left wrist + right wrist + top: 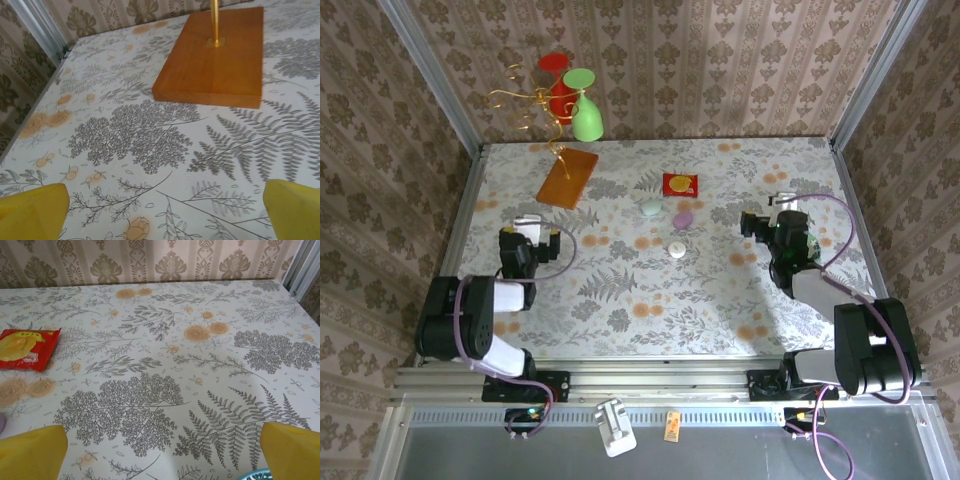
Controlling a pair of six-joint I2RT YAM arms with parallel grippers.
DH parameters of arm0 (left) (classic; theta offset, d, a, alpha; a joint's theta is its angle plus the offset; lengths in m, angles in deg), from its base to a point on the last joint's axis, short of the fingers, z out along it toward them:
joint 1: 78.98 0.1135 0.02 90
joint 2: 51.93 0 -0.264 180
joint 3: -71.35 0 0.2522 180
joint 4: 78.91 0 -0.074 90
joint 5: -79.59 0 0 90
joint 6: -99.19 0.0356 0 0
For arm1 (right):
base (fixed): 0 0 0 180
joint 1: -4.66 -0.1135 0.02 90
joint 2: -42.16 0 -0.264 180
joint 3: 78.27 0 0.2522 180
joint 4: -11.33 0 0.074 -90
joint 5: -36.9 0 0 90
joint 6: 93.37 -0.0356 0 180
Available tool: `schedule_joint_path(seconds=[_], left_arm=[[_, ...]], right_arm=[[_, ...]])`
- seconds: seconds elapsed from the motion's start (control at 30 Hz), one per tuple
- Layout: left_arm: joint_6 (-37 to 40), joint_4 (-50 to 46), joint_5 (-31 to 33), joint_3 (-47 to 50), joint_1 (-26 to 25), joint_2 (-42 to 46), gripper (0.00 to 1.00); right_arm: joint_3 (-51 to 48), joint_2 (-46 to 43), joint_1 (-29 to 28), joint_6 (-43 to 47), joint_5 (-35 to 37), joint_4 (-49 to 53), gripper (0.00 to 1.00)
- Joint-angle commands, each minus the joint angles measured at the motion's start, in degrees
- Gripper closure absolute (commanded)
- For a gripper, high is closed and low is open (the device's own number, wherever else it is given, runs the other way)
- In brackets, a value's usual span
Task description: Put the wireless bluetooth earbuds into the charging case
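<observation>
Three small pebble-shaped pieces lie mid-table: a mint case [651, 208], a purple case [683, 219] and a white rounded piece [677, 251]; I cannot tell whether any of them is open. The earbuds are too small to make out. My left gripper [527, 226] sits low at the left, well away from them, and is open [165, 220], its yellow fingers [32, 210] wide apart over bare cloth. My right gripper [770, 214] is to the right of the cases and open [160, 455], with nothing between its fingers [292, 450]. A sliver of the purple case [1, 422] shows at the left edge.
A wooden base [567, 177] [215, 55] with a gold wire stand [535, 100] holding a red and a green cup stands at the back left. A red snack packet [680, 184] [25, 347] lies behind the cases. Patterned walls and metal posts enclose the table.
</observation>
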Motion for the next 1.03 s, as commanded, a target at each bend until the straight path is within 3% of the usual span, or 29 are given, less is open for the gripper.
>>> schedule_joint_path(seconds=[0.0,0.17,1.0], left_arm=[[-3.8,2.4,-3.8,-1.0,1.9,-1.0,0.00],[-4.7,0.2,-1.6,-2.8,2.4,-1.6,0.00],[-3.0,-1.2,-3.6,-3.4,1.5,-1.6,0.00]], right_arm=[[-4.8,3.5,1.9,0.2,-2.5,-12.4,0.00],[-5.6,12.2,3.4,-1.3,-5.9,-21.2,0.00],[-4.0,12.3,2.6,0.0,-5.4,-17.8,0.00]])
